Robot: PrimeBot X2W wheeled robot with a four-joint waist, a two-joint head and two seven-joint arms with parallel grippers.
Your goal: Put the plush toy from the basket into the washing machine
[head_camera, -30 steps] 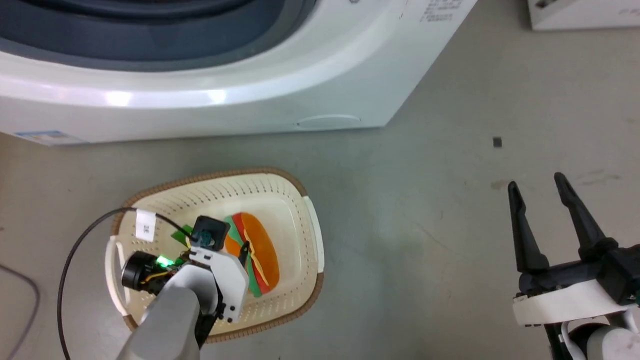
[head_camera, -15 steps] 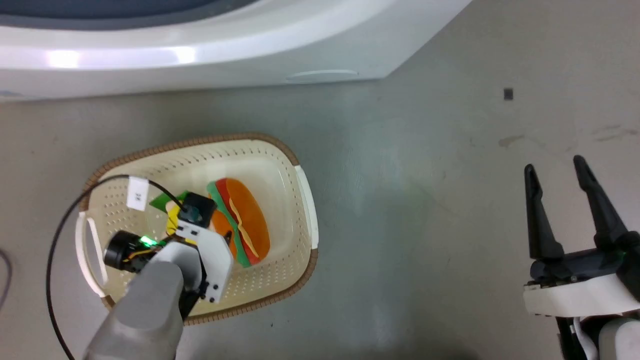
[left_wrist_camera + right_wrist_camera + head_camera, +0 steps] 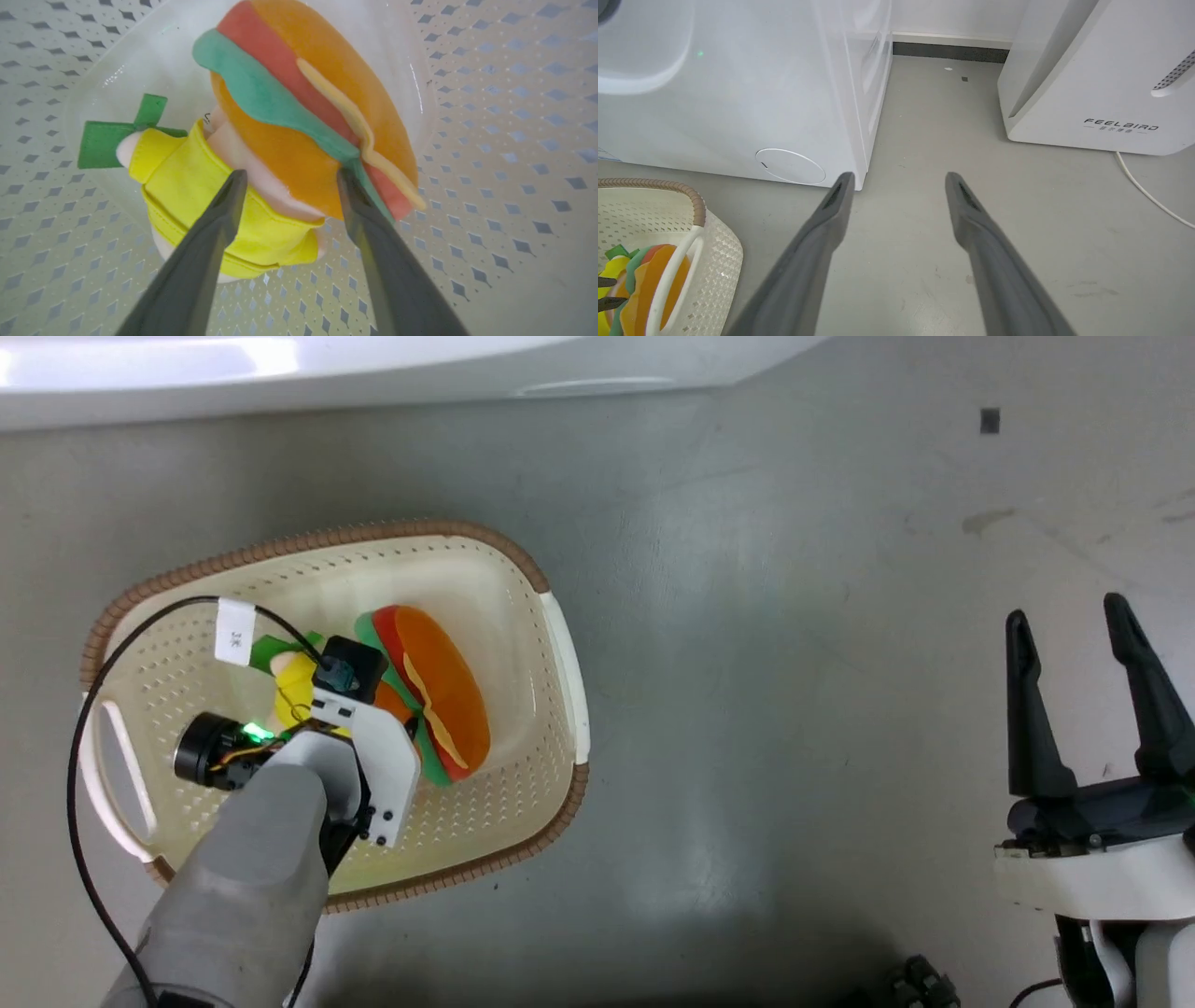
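One toy in one basket; left pincer apart, astride toy; right pincer apart, far from basket; toy unmoved since earlier.

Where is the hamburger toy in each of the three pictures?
Head view: the plush toy lies left of centre, inside the basket.
Left wrist view: the plush toy looks big, in the upper middle, with the basket's holey walls around it.
Right wrist view: the plush toy peeks out at the bottom left corner, behind the basket's white handle.
Shared landmark: the basket's cream wall full of little holes.
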